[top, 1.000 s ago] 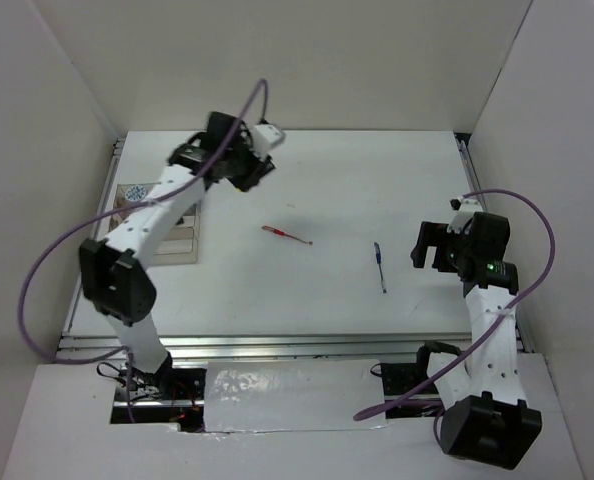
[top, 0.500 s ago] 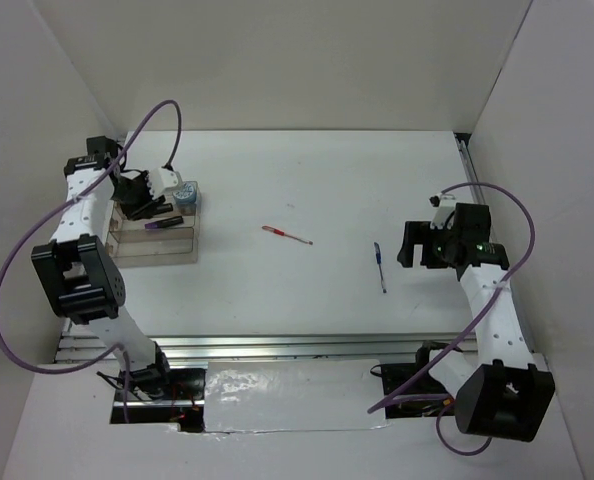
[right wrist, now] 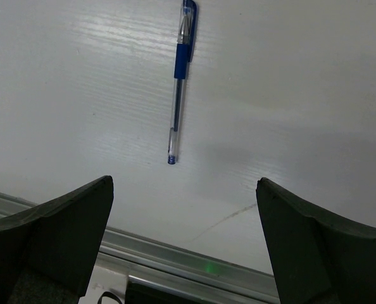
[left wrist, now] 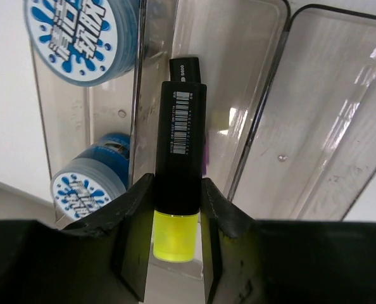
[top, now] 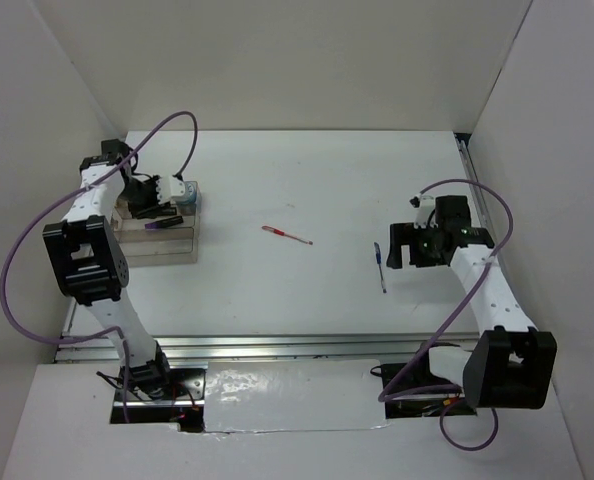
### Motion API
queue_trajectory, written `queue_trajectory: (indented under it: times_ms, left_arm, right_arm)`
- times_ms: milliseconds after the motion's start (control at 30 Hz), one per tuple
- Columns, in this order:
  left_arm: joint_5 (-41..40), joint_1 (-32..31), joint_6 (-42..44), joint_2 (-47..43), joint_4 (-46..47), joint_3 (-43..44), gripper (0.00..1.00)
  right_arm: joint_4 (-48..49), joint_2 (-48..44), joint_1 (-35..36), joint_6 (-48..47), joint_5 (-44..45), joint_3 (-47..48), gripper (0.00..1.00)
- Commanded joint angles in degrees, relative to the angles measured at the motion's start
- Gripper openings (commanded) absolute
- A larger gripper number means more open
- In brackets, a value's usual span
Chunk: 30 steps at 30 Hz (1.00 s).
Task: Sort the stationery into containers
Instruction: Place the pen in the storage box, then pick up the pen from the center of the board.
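Left wrist view: the left end effector [left wrist: 175,202] clamps the yellow highlighter [left wrist: 181,126] above the tray [left wrist: 314,126], not yet dropped in. Both tubs [left wrist: 80,35] already sit inside. The purple highlighter [top: 162,224] beneath is mostly hidden. The right end effector [right wrist: 185,190] gapes over the blue pen [right wrist: 180,82]. That and the red pen [top: 287,235] remain on the tabletop [right wrist: 302,95].

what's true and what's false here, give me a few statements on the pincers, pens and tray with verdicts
1. The left pincer grips the yellow highlighter over the tray. True.
2. The right pincer holds the blue pen. False: it is open, and the pen lies on the table, apart from it.
3. Both blue tubs sit in the tray. True.
4. The red pen is in the tray. False: it lies on the table, between the two arms.
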Motion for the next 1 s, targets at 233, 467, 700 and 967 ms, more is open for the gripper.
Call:
queue_trajectory:
  times_ms: [233, 467, 700, 967]
  left_arm:
    - [-0.8, -1.0, -2.3, 3.2, 2.3, 2.8, 0.42]
    - [2.1, -2.5, -2.2, -0.4, 0.6, 4.5, 0.55]
    - [11.7, -6.0, -4.4, -4.1, -4.8, 10.1, 0.65]
    - [18.8, -18.3, -15.7, -9.6, 3.2, 5.2, 0.62]
  right_arm:
    - [-1.4, 3.9, 2.4, -0.2, 1.0, 4.8, 0.99]
    - [-0.8, 3.2, 2.7, -0.1, 1.4, 3.3, 0.99]
    - [-1.0, 4.4, 3.1, -0.1, 2.4, 4.3, 0.99]
    - [-1.7, 9.5, 5.0, -0.2, 3.7, 5.5, 0.90]
